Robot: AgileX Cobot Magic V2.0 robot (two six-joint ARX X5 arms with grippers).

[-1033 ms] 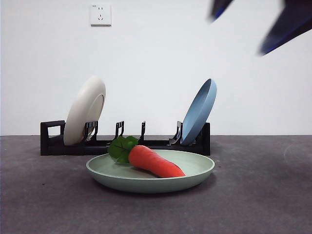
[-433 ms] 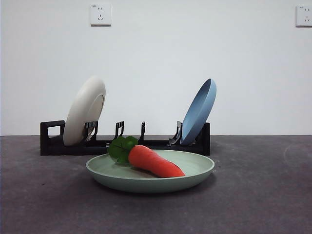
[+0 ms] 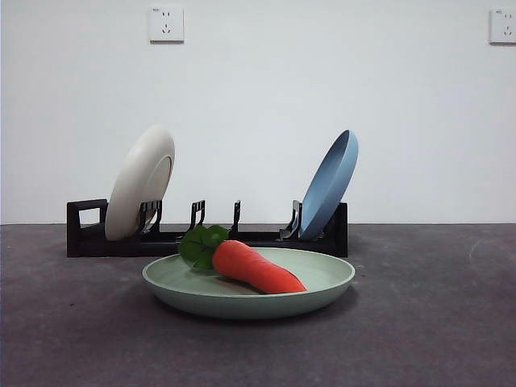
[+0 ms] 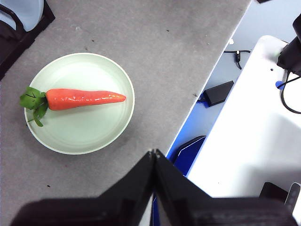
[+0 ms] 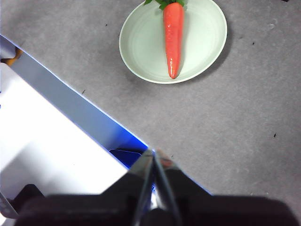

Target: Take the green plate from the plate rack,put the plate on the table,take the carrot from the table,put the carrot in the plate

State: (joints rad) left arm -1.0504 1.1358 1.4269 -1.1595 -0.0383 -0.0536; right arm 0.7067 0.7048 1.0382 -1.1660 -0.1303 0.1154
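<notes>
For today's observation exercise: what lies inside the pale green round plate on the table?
One orange toy carrot with green leaves lies across the pale green round plate, nothing else. The plate surface directly under the carrot is covered.

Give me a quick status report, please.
Left gripper and right gripper shut, empty, clear of the table. Carrot lies in green plate. Nothing in the way.

My table (image 3: 435, 322): dark grey, matte, mottled. Resting directly on it: the green plate (image 3: 322, 292), flat, near the front; the black plate rack (image 3: 85, 238), set behind it, running along the table's far edge.
</notes>
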